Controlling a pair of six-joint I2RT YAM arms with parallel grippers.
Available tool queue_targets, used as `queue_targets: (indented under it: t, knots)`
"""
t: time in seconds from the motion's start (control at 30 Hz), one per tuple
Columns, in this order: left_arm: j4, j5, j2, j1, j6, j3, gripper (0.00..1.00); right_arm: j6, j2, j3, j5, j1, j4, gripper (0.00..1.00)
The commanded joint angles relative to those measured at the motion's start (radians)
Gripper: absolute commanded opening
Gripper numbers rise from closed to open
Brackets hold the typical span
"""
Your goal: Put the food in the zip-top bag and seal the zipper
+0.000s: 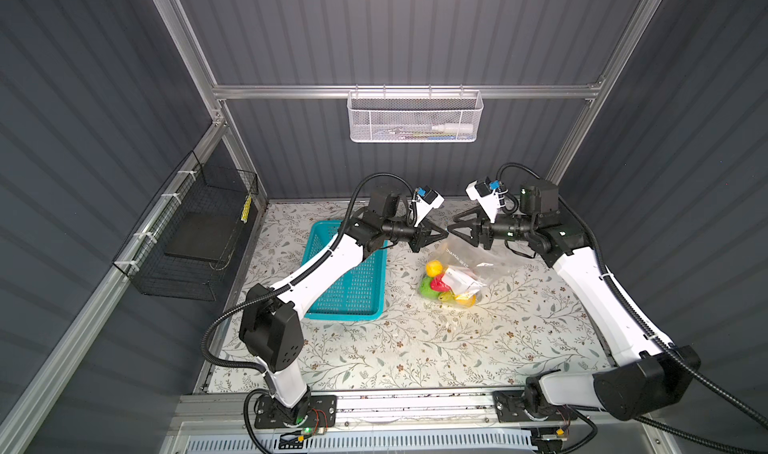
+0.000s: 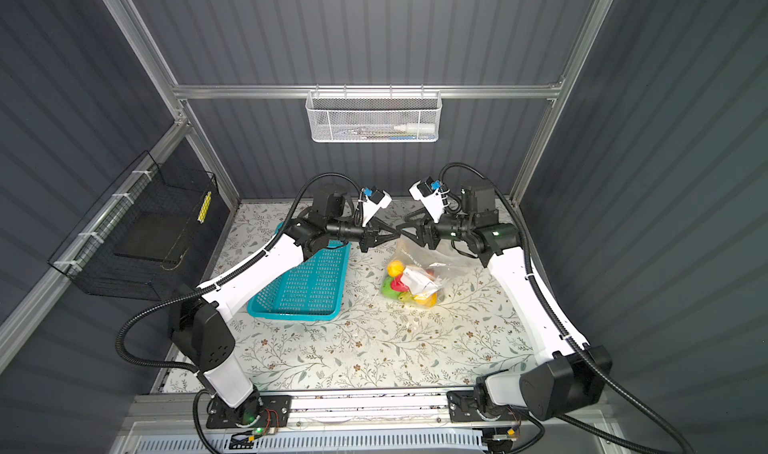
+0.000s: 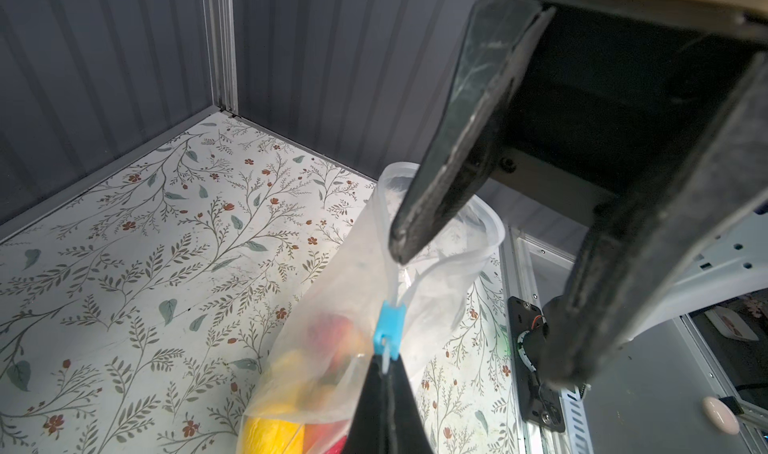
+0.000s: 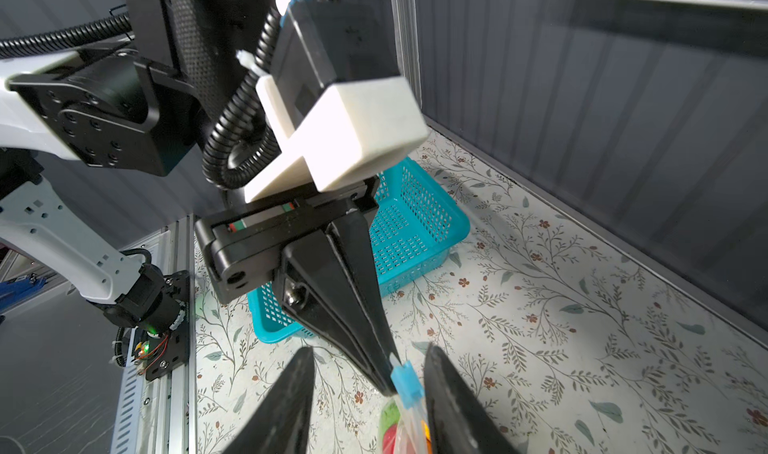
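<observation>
Blue tab (image 3: 388,327) only in wrist views | left fingers (image 3: 370,414) clenched on zipper (image 3: 497,234) | right fingers (image 4: 286,398) released

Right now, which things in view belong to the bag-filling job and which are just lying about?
Job: zip-top bag; food inside it; zipper; left tool, shut on the zipper's end; right tool, open.
Lying about: teal basket; white mesh basket on the rail; black wire basket.
</observation>
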Motion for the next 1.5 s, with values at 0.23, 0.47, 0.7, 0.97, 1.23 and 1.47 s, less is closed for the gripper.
queue_targets:
  t: [0.23, 0.47, 0.7, 0.97, 1.23, 1.47]
  knots:
    - [-0.034, 0.0, -0.017, -0.003, 0.031, 0.026, 0.0, -0.062, 0.039, 0.013, -0.002, 0.006, -0.05, 0.43]
    - [-0.034, -0.014, -0.027, -0.004, 0.031, 0.022, 0.0, -0.086, 0.049, 0.008, 0.015, 0.01, -0.084, 0.39]
    - [-0.033, -0.044, -0.032, -0.003, 0.031, 0.02, 0.0, -0.103, 0.038, -0.006, 0.033, 0.01, -0.104, 0.25]
    - [-0.038, -0.045, -0.031, -0.004, 0.031, 0.034, 0.0, -0.12, 0.044, -0.01, 0.067, 0.016, -0.11, 0.28]
    - [-0.04, -0.049, -0.033, -0.004, 0.032, 0.036, 0.0, -0.145, 0.065, 0.005, 0.109, 0.03, -0.126, 0.24]
    - [-0.051, -0.057, -0.035, -0.004, 0.04, 0.042, 0.0, -0.163, 0.081, 0.029, 0.127, 0.043, -0.134, 0.16]
